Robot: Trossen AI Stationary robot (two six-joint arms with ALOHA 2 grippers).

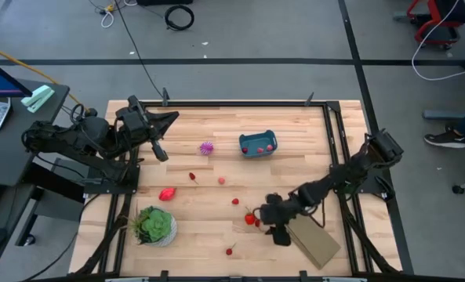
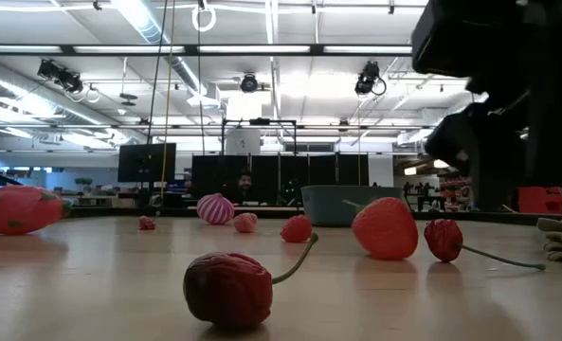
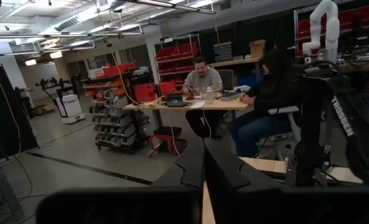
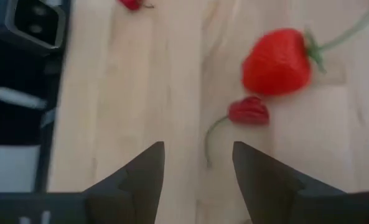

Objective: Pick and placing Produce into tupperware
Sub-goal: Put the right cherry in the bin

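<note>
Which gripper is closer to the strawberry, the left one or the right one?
Right. The right gripper hangs open right beside the strawberry; the left gripper waits far across the table.

In the high view the red pieces inside the tupperware [image 1: 257, 145] are too small to identify, as are the scattered bits of produce [image 1: 221, 180] on the counter [image 1: 208, 219]. In the low view the tub's base sits hidden behind a strawberry [image 2: 385, 228]. The right wrist view cuts off another red piece [image 4: 130, 4] at the frame's edge.
</note>
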